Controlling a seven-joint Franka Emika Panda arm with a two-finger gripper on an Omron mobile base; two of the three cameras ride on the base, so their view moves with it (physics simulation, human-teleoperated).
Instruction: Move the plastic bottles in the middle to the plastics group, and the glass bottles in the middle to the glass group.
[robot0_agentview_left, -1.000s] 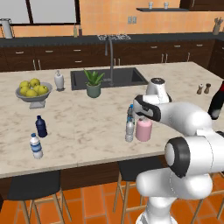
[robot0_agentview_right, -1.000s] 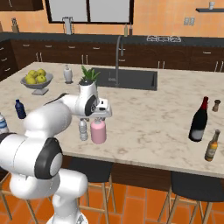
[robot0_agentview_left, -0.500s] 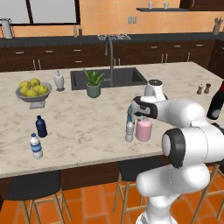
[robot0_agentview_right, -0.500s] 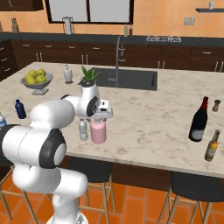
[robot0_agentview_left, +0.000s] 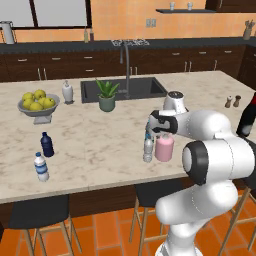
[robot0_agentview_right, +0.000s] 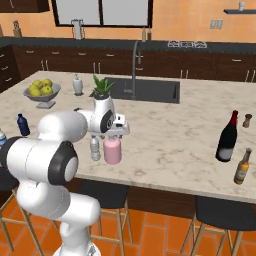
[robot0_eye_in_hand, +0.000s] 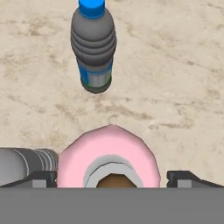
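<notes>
The squat pink glass bottle (robot0_agentview_left: 164, 148) (robot0_agentview_right: 112, 150) stands near the island's front edge. Seen from above in the hand view, the pink bottle (robot0_eye_in_hand: 108, 154) sits between my fingertips (robot0_eye_in_hand: 40, 178). My gripper (robot0_agentview_left: 160, 133) (robot0_agentview_right: 114, 134) (robot0_eye_in_hand: 111, 179) hovers right over it, open, gripping nothing. The clear-grey plastic bottle (robot0_agentview_left: 148, 149) (robot0_agentview_right: 94, 148) (robot0_eye_in_hand: 21, 162) stands close beside the pink one. The blue-label plastic bottle (robot0_eye_in_hand: 93, 48) stands just beyond them. Far left are the navy bottle (robot0_agentview_left: 47, 144) (robot0_agentview_right: 21, 125) and the white-capped bottle (robot0_agentview_left: 42, 167). The dark wine bottle (robot0_agentview_right: 227, 137) (robot0_agentview_left: 246, 117) stands far right.
A fruit bowl (robot0_agentview_left: 37, 105) and a white dispenser (robot0_agentview_left: 67, 92) stand at the back left. A potted plant (robot0_agentview_left: 106, 96) stands by the sink (robot0_agentview_left: 122, 89) and faucet. Salt and pepper shakers (robot0_agentview_left: 232, 101) and an amber bottle (robot0_agentview_right: 242, 167) are at the right. Stools stand below the island's front edge.
My hand has shifted a little to the left, settling over the pink bottle. The jaws stay open and the bottles have not moved.
</notes>
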